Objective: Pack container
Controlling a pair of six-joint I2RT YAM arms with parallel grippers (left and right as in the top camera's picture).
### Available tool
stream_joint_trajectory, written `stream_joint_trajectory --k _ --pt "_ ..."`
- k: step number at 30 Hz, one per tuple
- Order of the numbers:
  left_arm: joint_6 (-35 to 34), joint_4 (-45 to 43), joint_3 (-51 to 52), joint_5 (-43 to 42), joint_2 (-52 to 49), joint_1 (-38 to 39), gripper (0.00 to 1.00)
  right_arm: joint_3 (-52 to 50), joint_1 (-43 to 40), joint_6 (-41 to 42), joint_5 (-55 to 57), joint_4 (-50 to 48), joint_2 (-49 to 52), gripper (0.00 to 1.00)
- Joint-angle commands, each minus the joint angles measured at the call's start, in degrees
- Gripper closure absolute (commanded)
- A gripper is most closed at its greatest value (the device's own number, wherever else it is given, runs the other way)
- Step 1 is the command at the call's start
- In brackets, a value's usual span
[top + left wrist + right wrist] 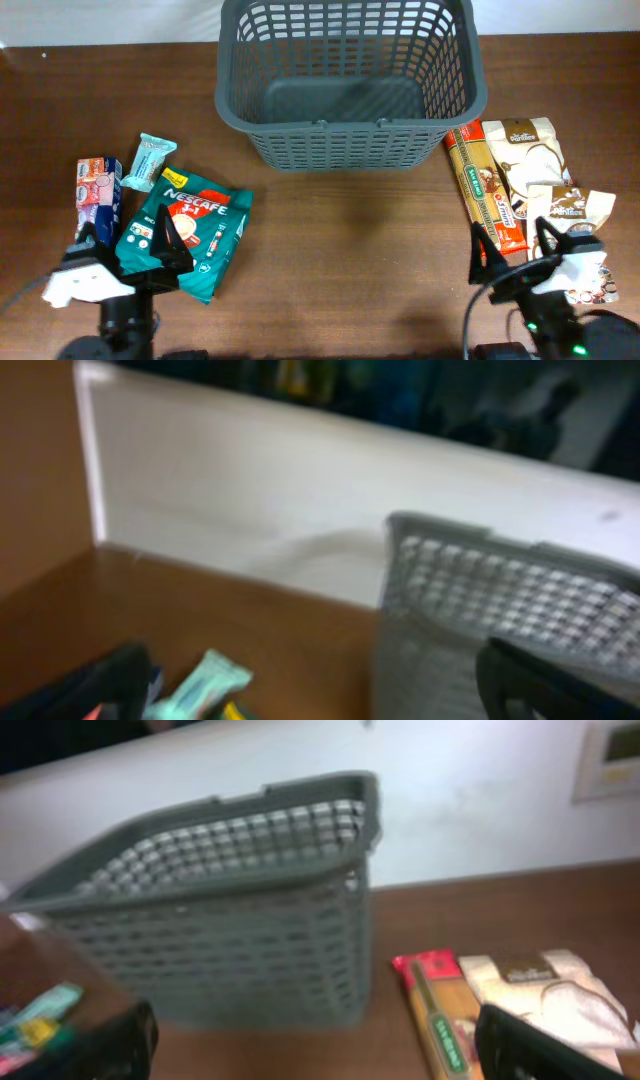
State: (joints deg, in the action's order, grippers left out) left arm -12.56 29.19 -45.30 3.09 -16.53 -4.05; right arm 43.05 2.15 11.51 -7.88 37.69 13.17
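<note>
The dark grey slotted basket (345, 75) stands at the back middle of the table and holds nothing; it shows in the left wrist view (500, 595) and the right wrist view (230, 910). At the left lie a green Nescafe pouch (190, 230), a light teal snack bar (150, 162) (205, 685) and a small box (98, 188). At the right lie a long pasta packet (485, 190) (440, 1010) and cream packets (535, 150) (545, 990). My left gripper (125, 255) is open above the pouch's near end. My right gripper (515, 250) is open above the pasta packet's near end.
A white wall runs behind the table's far edge (250, 510). A brown panel (40, 470) stands at the far left. Bare wood table (350, 260) lies between the two piles in front of the basket.
</note>
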Motion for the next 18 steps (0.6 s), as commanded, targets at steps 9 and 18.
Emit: stream_joint_trajectory --k 9,18 --pt "5.55 32.70 -46.58 -10.84 -25.42 -0.24 0.01 50.12 -0.31 -11.56 -4.70 35.17 25.94 0.01" --pt "10.08 51.74 -71.95 -8.46 -36.87 -0.24 0.01 84.98 -0.31 -12.79 2.36 57.29 44.83 0.01"
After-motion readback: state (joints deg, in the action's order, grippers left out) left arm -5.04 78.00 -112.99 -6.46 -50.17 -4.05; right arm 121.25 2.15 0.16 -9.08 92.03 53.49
